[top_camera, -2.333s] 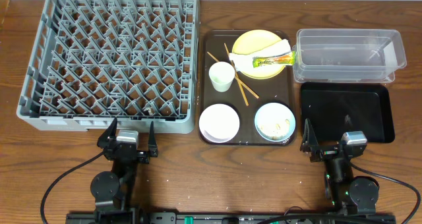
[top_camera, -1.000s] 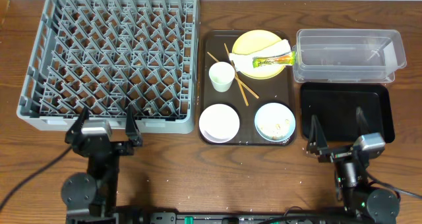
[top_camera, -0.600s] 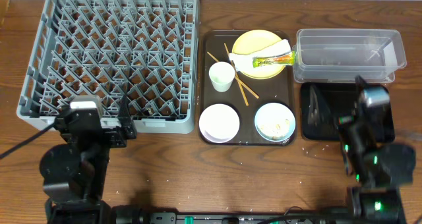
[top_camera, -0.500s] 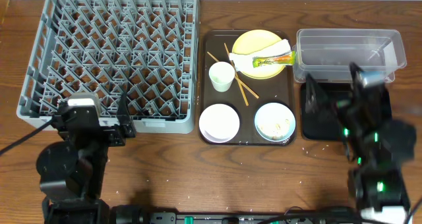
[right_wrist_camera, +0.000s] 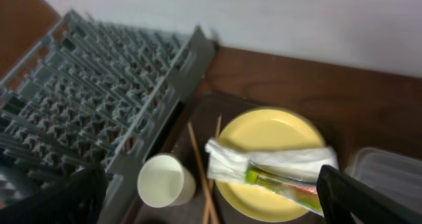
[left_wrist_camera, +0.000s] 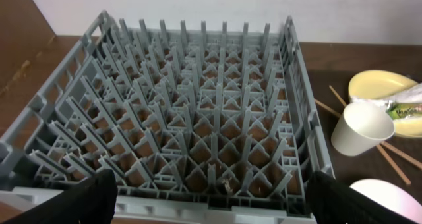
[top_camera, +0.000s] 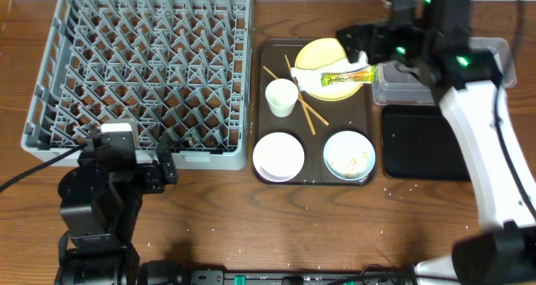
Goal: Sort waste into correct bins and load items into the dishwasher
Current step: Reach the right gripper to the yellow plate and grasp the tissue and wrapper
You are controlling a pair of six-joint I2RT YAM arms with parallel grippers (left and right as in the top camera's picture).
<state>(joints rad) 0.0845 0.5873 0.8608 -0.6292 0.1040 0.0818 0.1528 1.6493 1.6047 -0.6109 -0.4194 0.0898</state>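
Our right gripper (right_wrist_camera: 211,197), fingers spread wide and holding nothing, hovers above the yellow plate (right_wrist_camera: 264,128) on the brown tray (top_camera: 316,163), where the white napkin (right_wrist_camera: 264,159) and green-and-yellow wrapper (right_wrist_camera: 285,186) lie. Our left gripper (left_wrist_camera: 211,201), equally wide and unladen, faces the grey dish rack (left_wrist_camera: 198,118).

right arm (top_camera: 484,130) hides part of the clear tub (top_camera: 400,88); white bowl (left_wrist_camera: 389,197) cut off at the corner.
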